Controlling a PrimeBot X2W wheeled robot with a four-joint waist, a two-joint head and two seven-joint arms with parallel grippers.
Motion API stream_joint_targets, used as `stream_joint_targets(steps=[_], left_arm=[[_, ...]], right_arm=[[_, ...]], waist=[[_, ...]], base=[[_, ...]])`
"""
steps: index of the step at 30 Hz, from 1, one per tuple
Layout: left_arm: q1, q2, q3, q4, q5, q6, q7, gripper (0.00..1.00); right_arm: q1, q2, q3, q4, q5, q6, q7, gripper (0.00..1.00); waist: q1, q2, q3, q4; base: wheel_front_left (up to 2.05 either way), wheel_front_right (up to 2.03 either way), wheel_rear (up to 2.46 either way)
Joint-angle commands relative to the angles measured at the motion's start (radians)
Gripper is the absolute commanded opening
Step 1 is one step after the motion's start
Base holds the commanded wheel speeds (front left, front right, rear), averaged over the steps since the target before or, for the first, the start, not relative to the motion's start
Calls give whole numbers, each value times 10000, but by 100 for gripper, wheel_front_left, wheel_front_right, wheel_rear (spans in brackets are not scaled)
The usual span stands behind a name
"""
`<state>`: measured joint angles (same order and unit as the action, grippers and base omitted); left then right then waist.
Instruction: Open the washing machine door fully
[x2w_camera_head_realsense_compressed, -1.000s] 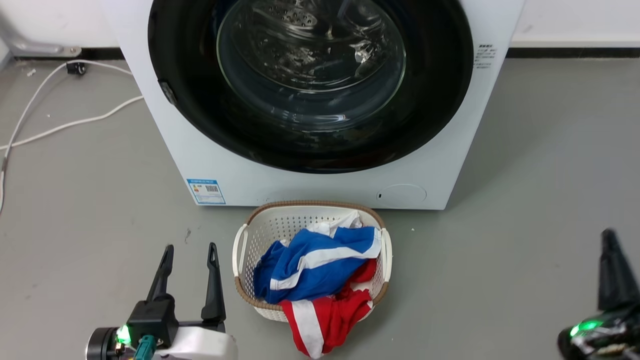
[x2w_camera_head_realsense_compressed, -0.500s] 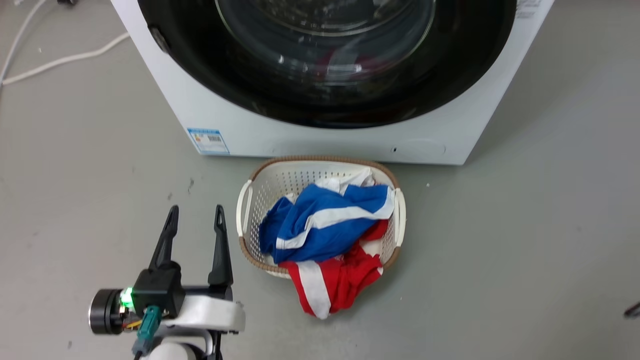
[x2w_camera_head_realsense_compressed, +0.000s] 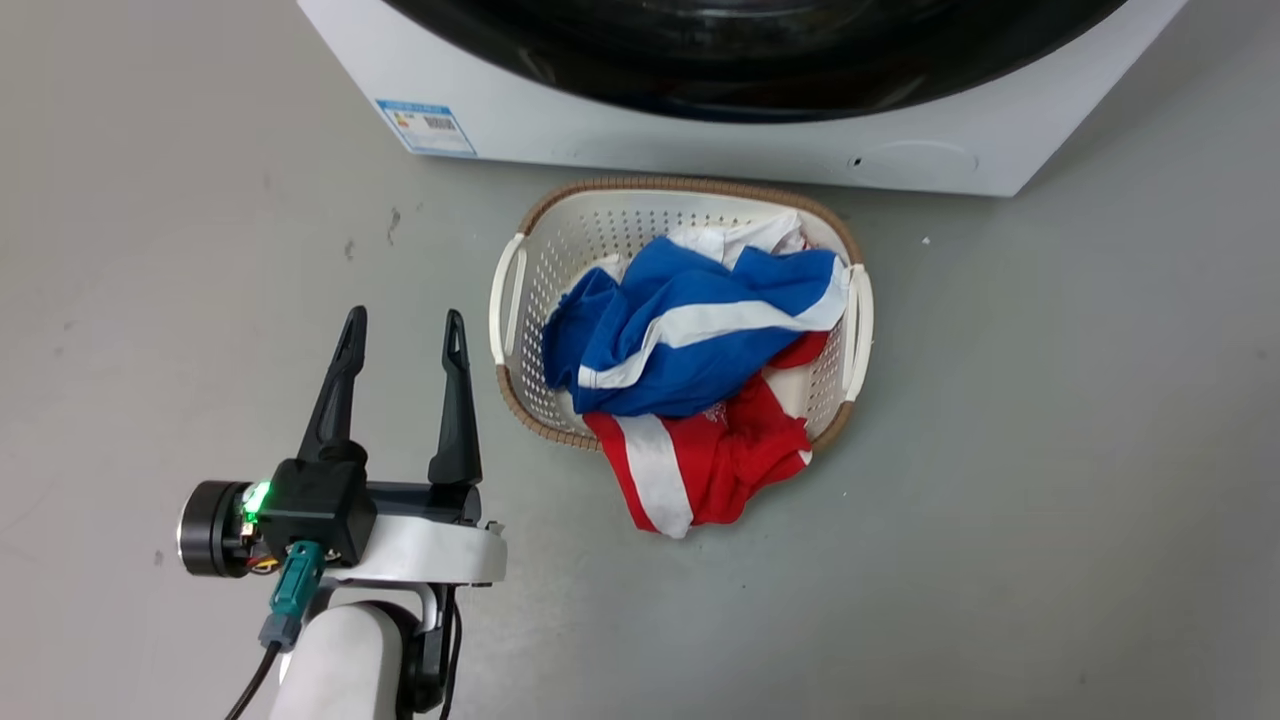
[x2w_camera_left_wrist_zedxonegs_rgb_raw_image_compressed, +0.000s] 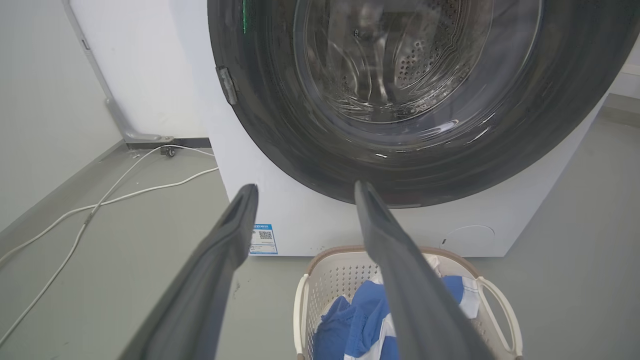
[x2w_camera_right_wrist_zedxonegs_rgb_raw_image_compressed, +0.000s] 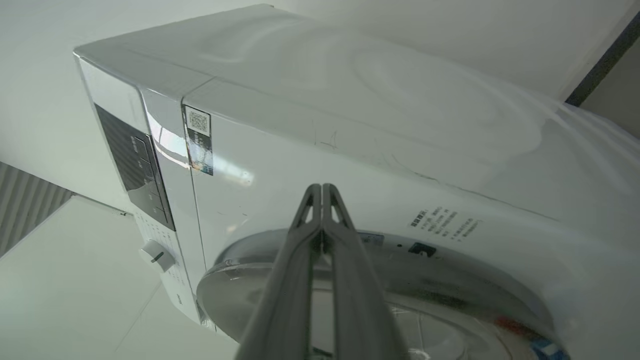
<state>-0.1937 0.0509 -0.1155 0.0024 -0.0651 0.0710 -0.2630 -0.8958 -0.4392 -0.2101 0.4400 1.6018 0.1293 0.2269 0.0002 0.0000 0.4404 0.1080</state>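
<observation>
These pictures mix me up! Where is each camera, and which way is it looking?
Head view: on the head, looking down at the floor, the basket and the bottom of the washer; the open left hand shows.
Left wrist view: sits on that wrist, looking past the left hand at the door.
Right wrist view: sits on that wrist, tilted, facing the washer's top and front; the shut right hand shows.
Shared: head and left wrist views both show the basket.

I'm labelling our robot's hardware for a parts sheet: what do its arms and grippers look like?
The left gripper has two long, tapering black jaws on a black block with a green light; a teal connector and dark cable hang below, by a white forearm. The right gripper has slim dark jaws, slotted near the tips.
</observation>
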Motion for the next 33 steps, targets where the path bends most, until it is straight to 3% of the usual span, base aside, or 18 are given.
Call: stream_joint_targets(steps=[1, 11, 22, 33], left_arm=[[-152, -5, -23, -35, -9, 29, -27, 100], [-341, -5, -231, -51, -195, 102, -27, 100], [-515, -5, -268, -159, -270, 147, -27, 100], [-594, -5, -312, -47, -299, 167, -27, 100]], right_arm=[[-253, -116, 120, 133, -80, 25, 103, 0], [-1983, -438, 1410, 1162, -1027, 25, 992, 0], [-3171, -318, 2476, 1831, -2010, 26, 1600, 0], [-2828, 221, 3216, 1657, -2234, 27, 2328, 0]], waist=[[-2, 0, 207, 102], [-2, 0, 700, 375], [-2, 0, 1131, 491], [-2, 0, 1147, 289]], base=[[0, 0, 0], [0, 0, 0], [0, 0, 0], [0, 0, 0]])
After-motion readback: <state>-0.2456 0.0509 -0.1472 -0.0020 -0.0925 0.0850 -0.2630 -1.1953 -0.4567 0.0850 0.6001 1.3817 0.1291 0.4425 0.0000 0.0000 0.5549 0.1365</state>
